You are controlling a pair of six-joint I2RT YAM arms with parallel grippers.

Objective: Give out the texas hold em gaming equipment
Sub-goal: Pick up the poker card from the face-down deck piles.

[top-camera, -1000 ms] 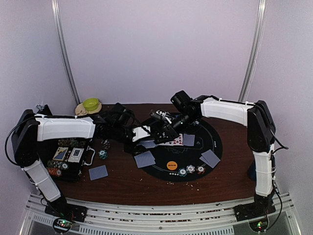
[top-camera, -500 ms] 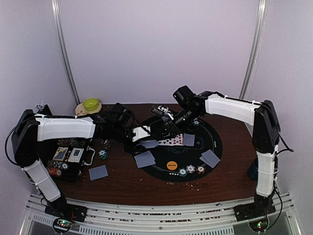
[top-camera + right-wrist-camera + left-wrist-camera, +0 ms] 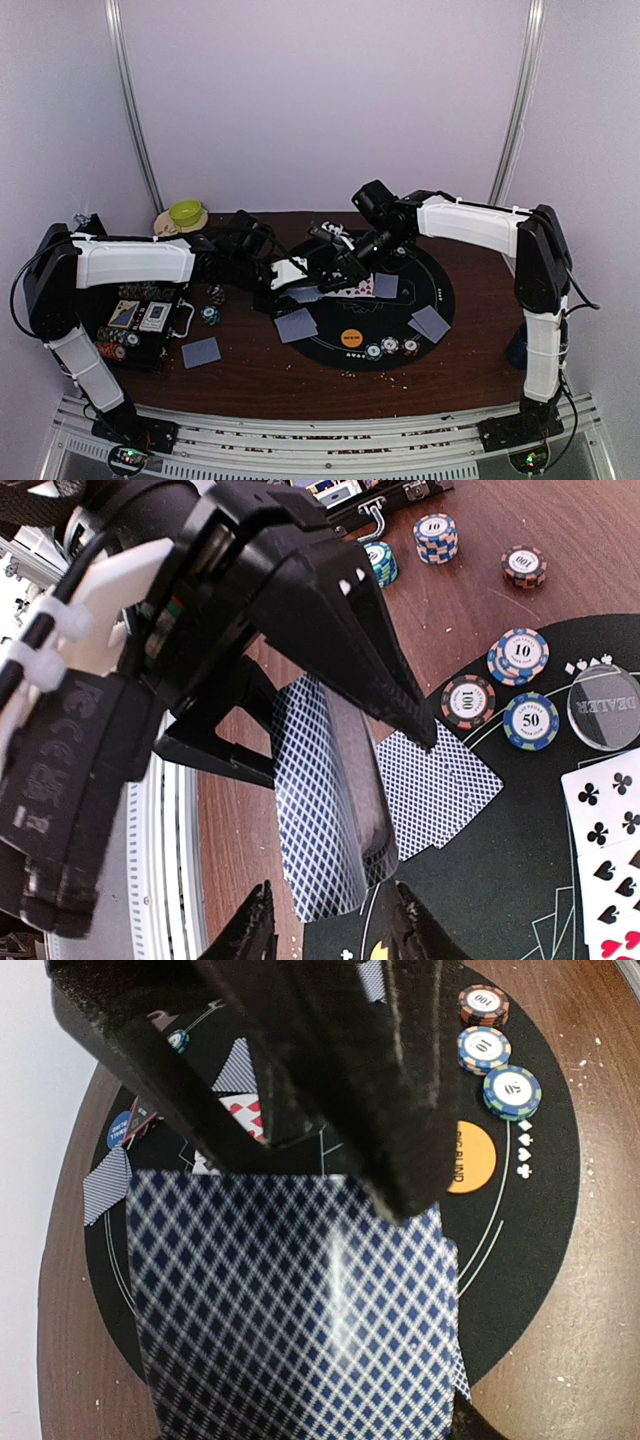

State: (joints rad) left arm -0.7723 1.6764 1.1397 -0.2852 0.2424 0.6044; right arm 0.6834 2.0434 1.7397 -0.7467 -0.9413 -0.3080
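Note:
My left gripper (image 3: 298, 284) is shut on a deck of blue-backed playing cards (image 3: 290, 1310) held above the black round mat (image 3: 440, 292). The deck (image 3: 325, 810) fills the lower middle of the left wrist view and hides that gripper's own fingertips. My right gripper (image 3: 335, 930) is open, its fingertips either side of the deck's free end, not visibly pressing it. Its black fingers (image 3: 400, 1110) reach over the deck's top edge. Face-up cards (image 3: 610, 860) and face-down cards (image 3: 435, 785) lie on the mat, with an orange disc (image 3: 351, 337), a clear dealer disc (image 3: 605, 705) and striped chips (image 3: 520, 652).
A black chip case (image 3: 140, 325) stands at the left with loose chips (image 3: 210, 315) beside it. One card (image 3: 201, 351) lies on the wood near the front. A green bowl (image 3: 186, 212) sits at the back left.
The right gripper rose slightly toward the back, then came down again to the deck's end. The left arm and deck have stayed put.

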